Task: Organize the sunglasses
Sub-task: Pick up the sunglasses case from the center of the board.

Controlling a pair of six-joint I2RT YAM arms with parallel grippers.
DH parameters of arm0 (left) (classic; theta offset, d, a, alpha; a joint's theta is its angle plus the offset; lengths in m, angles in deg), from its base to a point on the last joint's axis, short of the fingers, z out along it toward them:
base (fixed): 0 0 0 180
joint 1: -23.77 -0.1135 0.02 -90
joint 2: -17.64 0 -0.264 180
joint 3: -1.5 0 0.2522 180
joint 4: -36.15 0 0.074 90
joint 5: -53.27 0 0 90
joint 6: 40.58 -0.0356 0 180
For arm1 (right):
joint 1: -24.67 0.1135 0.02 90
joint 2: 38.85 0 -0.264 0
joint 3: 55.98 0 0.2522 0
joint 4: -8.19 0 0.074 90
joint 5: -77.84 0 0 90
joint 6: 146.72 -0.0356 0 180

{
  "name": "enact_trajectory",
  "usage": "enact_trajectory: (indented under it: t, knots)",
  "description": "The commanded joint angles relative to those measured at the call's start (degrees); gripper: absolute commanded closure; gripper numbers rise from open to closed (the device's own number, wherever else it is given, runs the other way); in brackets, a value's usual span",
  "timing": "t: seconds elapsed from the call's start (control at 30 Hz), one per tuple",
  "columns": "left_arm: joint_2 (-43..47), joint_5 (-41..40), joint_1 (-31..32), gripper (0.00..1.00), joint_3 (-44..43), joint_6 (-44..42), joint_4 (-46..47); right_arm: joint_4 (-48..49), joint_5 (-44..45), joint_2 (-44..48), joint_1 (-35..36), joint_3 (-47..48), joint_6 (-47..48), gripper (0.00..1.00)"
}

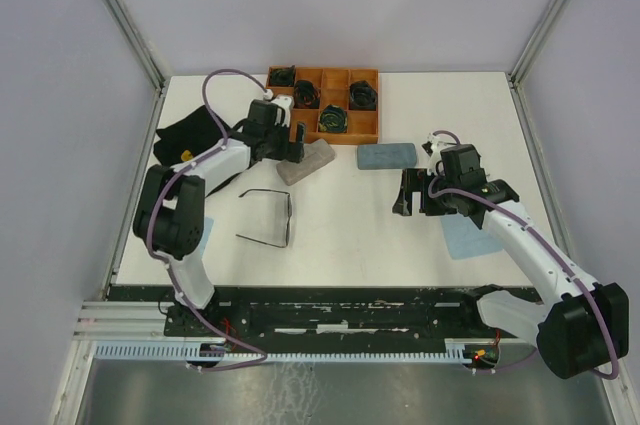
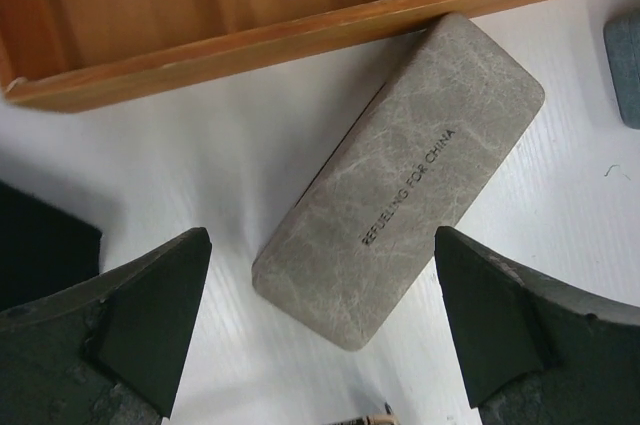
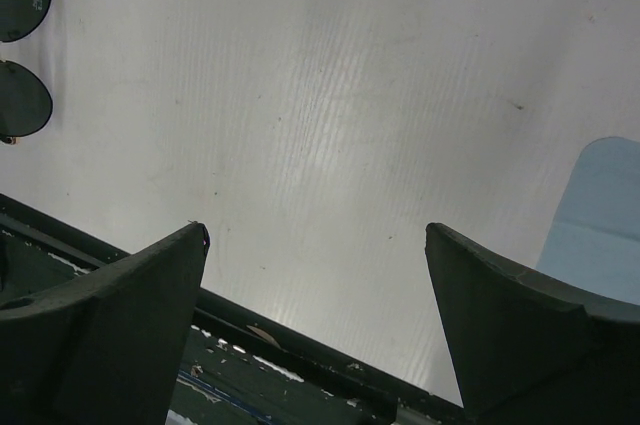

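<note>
Left hand [image 2: 320, 245] stands released, its fingers [image 2: 150, 315] spread wide to either side of the near end of the grey case [image 2: 400, 185]. That case lies slanted on the white table [image 2: 200, 175] just below the wooden tray [image 2: 230, 45]; whether the fingers touch it I cannot tell. Right hand [image 3: 315, 235] is likewise released and grasps nothing, above plain table with a light blue cloth [image 3: 600, 215] at the right edge of its view. One pair of sunglasses [image 1: 289, 217], arms unfolded, lies on the table lower left of centre in the top view, apart from both hands. Two dark lenses of the same pair [image 3: 22, 100] show at the upper left edge of the right wrist view. A blue case [image 1: 387, 156] lies right of the grey one, near the tray's lower right corner.
</note>
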Motion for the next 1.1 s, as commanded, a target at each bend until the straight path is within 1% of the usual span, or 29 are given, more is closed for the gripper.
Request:
enact_trajectory:
  t: [0.0, 0.23, 0.43, 0.53, 0.57, 0.67, 0.7, 0.73, 0.8, 0.9, 1.07]
  knots:
    - [-3.80, 3.14, 1.82, 0.00, -5.93, -8.64, -0.36, 2.59, -1.62, 0.91, 0.21, 0.17, 0.93, 0.01]
    - [-10.77, 0.43, 3.89, 0.00, -13.32, -14.04, -6.64, 2.34, -2.52, 0.72, 0.20, -0.07, 1.48, 0.01]
    - [-13.43, 3.09, 4.26, 0.00, -14.99, -16.66, -8.93, 2.15, -3.13, 0.46, 0.21, -0.10, 1.75, 0.01]
    - [-14.64, 2.94, 4.84, 0.00, -15.95, -17.66, -10.54, 2.24, -3.37, 0.24, 0.21, 0.05, 1.71, 0.01]
    - [-15.06, 2.48, 4.94, 0.01, -16.26, -17.76, -10.95, 2.31, -3.38, 0.20, 0.21, 0.08, 1.65, 0.01]
    - [-15.81, 2.33, 5.28, 0.09, -16.82, -17.77, -11.29, 2.33, -3.47, 0.22, 0.24, 0.12, 1.55, 0.01]
    - [-15.84, 2.35, 5.34, 0.10, -16.91, -17.66, -11.33, 2.26, -3.47, 0.26, 0.22, 0.16, 1.60, 0.01]
    - [-15.88, 2.45, 5.45, 0.09, -16.96, -17.62, -11.34, 2.18, -3.53, 0.27, 0.24, 0.17, 1.65, 0.01]
    - [-15.76, 3.23, 5.53, 0.04, -16.90, -17.61, -11.36, 2.09, -3.63, 0.19, 0.21, 0.16, 1.69, 0.01]
    - [-14.49, 5.56, 5.52, 0.00, -15.79, -17.63, -10.32, 2.15, -3.90, 0.10, 0.26, 0.16, 1.68, 0.01]
    - [-12.56, 8.53, 5.50, 0.00, -15.43, -17.65, -8.62, 2.09, -4.32, -0.05, 0.20, 0.41, 1.81, 0.01]
